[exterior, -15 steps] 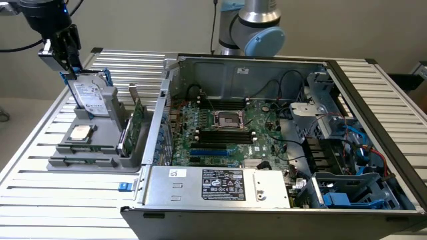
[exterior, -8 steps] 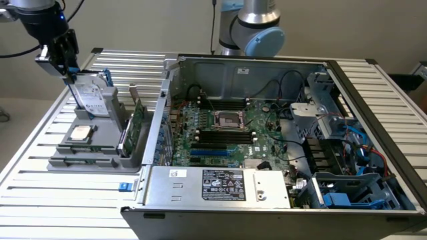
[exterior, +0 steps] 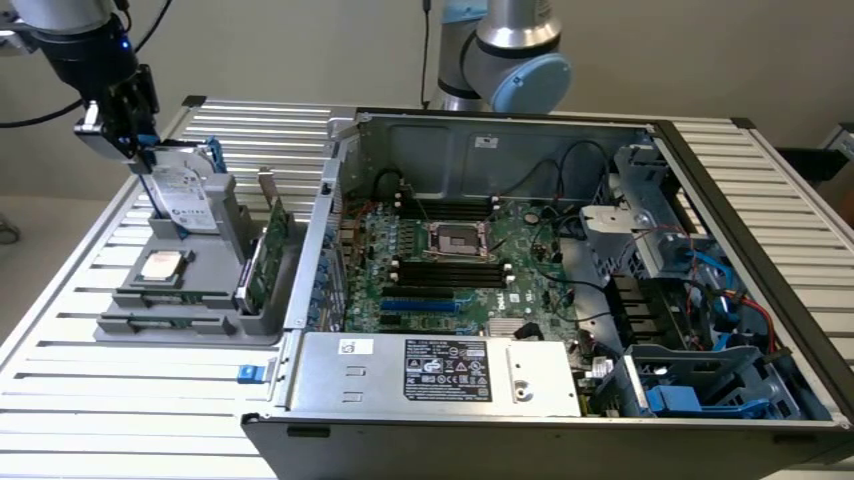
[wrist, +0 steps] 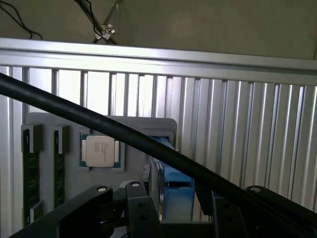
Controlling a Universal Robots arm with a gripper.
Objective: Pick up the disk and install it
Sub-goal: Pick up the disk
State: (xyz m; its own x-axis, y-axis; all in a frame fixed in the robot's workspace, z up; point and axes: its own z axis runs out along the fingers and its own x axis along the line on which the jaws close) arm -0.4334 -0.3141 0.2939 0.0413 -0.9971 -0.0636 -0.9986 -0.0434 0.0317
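The disk [exterior: 180, 195] stands upright, leaning slightly, in a slot of the grey fixture [exterior: 174, 300] on the slatted aluminium table [exterior: 107, 380], at the exterior view's left and well apart from the open computer case [exterior: 494, 150]. The gripper [exterior: 144, 160] sits right at the disk's upper edge (whether it is clamped on the disk or merely around it I cannot tell). In the wrist view the disk's blue carrier [wrist: 176, 191] shows just ahead of the gripper [wrist: 181, 215], with a black cable [wrist: 74, 116] crossing in front. A square processor chip [exterior: 162, 265] lies flat on the fixture near the disk, and a green circuit card [exterior: 271, 255] stands on edge on the fixture's case-facing side.
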